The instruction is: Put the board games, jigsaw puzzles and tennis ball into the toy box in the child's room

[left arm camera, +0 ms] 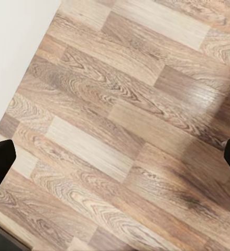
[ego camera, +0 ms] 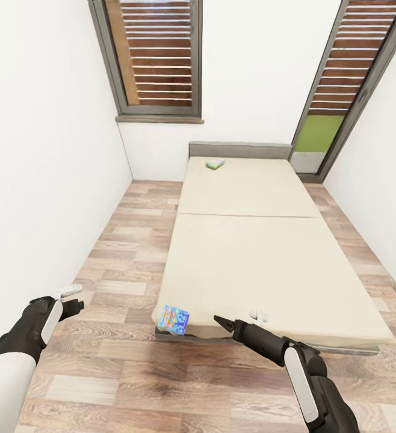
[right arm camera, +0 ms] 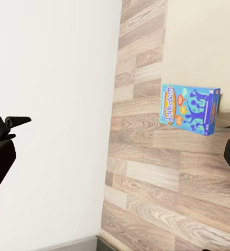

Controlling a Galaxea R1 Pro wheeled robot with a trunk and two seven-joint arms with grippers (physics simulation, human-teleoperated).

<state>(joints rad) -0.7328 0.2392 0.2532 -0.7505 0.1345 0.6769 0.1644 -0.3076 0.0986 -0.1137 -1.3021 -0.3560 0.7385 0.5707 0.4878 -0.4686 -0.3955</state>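
Note:
A blue board game (ego camera: 174, 319) lies on the near left corner of the bed (ego camera: 252, 264), partly over the mattress edge. It also appears in the right wrist view, blue board game (right arm camera: 190, 110). A white-green board game (ego camera: 215, 163) rests near the far headboard. My right gripper (ego camera: 240, 319) hovers open just right of the blue box, at the bed's near edge, holding nothing. My left gripper (ego camera: 73, 299) is open over the wooden floor (left arm camera: 115, 130), near the left wall. The table, toy box, jigsaw puzzles and tennis ball are out of view.
White walls close the room on both sides. A strip of wood floor (ego camera: 132, 252) runs between the left wall and the bed. Two shuttered windows (ego camera: 156, 57) stand behind the headboard (ego camera: 240, 150).

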